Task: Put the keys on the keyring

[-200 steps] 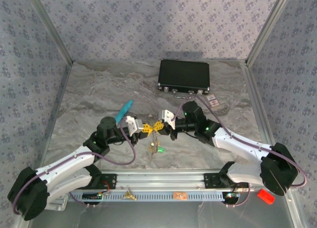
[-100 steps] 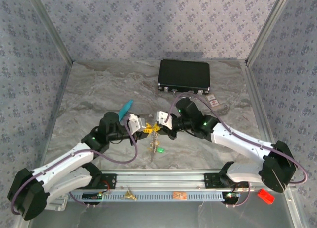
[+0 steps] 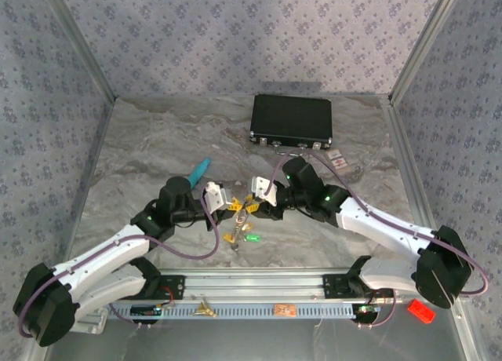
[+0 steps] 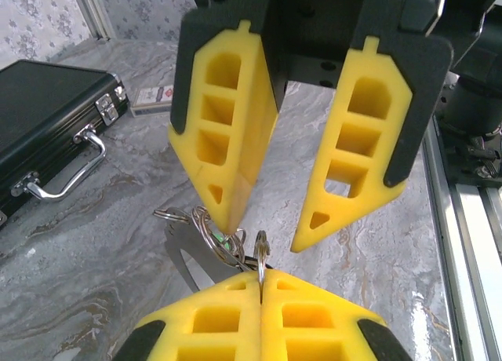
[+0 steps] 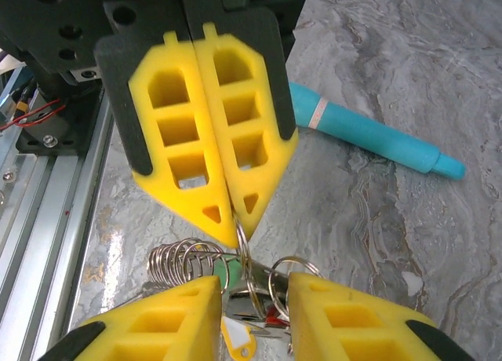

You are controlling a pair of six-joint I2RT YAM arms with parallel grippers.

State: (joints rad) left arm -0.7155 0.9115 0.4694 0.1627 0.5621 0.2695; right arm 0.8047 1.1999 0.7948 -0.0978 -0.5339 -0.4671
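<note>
Clamped flat together on the left gripper (image 4: 261, 276), with the thin wire of the keyring (image 4: 260, 260) nipped edge-on in the seam between the pads. Spread apart on the right gripper (image 4: 267, 234), which was shut a second ago and is holding nothing that can be made out. Reads as a let-go, leaving the whole keyring in the left grip. Chain and green tag (image 3: 252, 238) swung a touch leftward since then, dangling just above the table (image 3: 133, 157). Probably a regrip ahead of the next threading. Cannot tell whether a key has just gone on.

From the left wrist: a clean look at that pinch and at the daylight between the right fingers (image 4: 227, 141), with a black case (image 4: 47, 118) lying behind.

From the right wrist: what hangs below the pinch. Coiled loops of wire sitting between its own open fingers (image 5: 345, 326) without being squeezed, plus what looks like a yellow-headed key (image 5: 239, 341) already in the bundle. Behind, a teal tube (image 5: 369, 137) on the marble.

From above: both wrists nose to nose at table centre, and a brass key (image 3: 206, 308) well apart on the front rail, apparently not yet on the ring.
</note>
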